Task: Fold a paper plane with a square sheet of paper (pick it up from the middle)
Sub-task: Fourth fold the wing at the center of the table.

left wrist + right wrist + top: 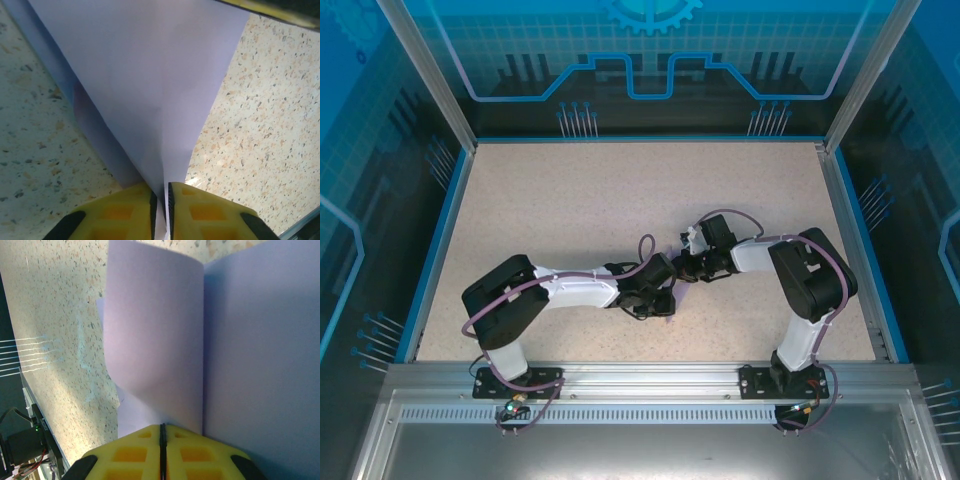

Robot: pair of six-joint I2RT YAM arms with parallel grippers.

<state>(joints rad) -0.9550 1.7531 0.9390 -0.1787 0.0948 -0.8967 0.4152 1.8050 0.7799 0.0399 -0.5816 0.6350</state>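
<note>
The sheet of paper (150, 75) is pale lilac and folded. It narrows toward my left gripper (161, 192), whose yellow fingers (125, 210) stand a thin slit apart, wider than the paper that runs between the pads. My right gripper (162, 427) is shut, its pads pressed together at the edge of the paper (250, 340). There one flap (150, 340) curls up beside a flat panel. In the top view the left gripper (667, 274) and the right gripper (688, 268) meet tip to tip near the table's middle. A yellow fingertip (280, 11) of the other gripper shows past the paper.
The speckled beige table (620, 190) is bounded by a blue rim (445, 230) and glass walls. A metal rail (640, 380) holds both arm bases at the near edge. In the right wrist view, the table's edge, cables and a dark box (25, 445) lie to the left.
</note>
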